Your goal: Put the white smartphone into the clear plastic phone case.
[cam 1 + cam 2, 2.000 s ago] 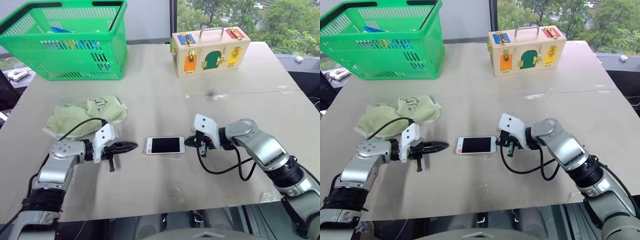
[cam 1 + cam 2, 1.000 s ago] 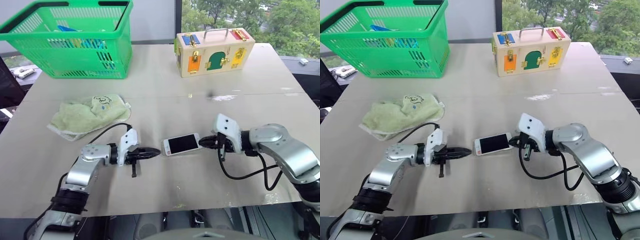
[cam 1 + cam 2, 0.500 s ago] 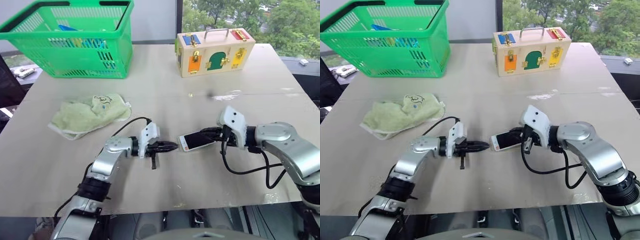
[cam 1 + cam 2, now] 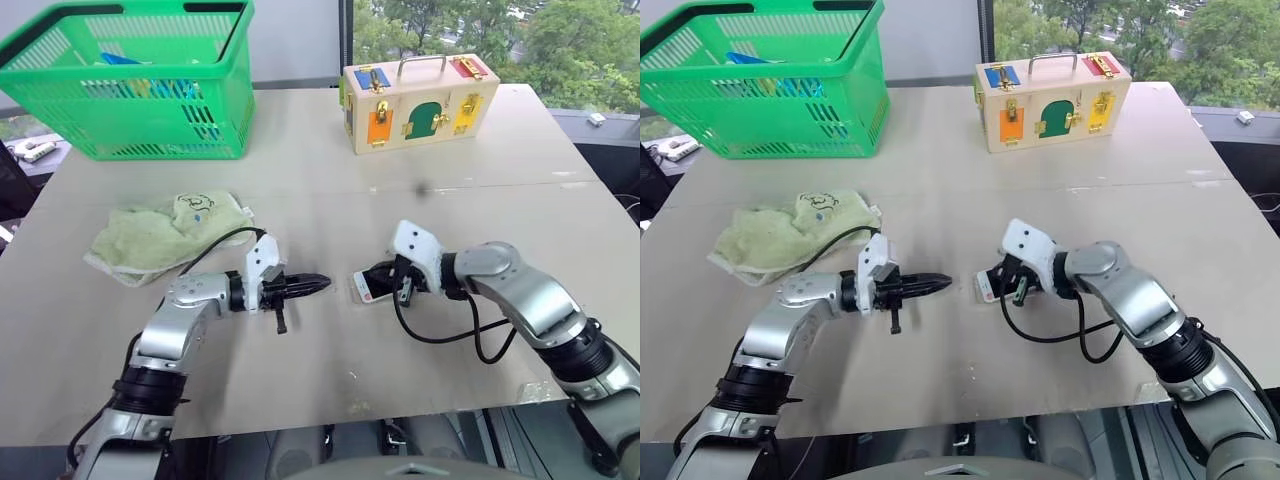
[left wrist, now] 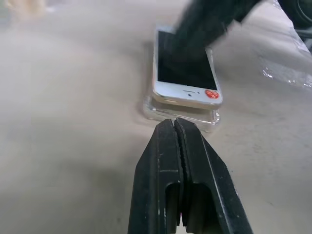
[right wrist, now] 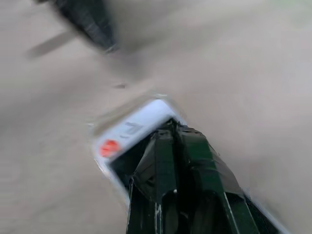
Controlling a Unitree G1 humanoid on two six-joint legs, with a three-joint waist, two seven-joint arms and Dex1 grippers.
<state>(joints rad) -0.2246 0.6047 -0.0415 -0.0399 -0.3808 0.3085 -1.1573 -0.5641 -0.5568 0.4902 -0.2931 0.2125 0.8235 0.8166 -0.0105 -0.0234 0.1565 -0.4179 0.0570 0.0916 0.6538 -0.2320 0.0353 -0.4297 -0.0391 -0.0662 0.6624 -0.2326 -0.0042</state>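
claws both closed; right claw (image 6: 168,127) presses white smartphone (image 5: 184,73) screen.

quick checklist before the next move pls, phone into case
1. Phone over case: ok, it lies on top, with the case's edge showing beneath its near end.
2. Phone seated inside the rim: not ok, its near end sits above the case's edge.
3. Right gripper on phone: ok, shut fingers press on the screen.
4. Left gripper clear of phone: ok, shut, its tip just short of the case.
5. Case flat on table: ok.
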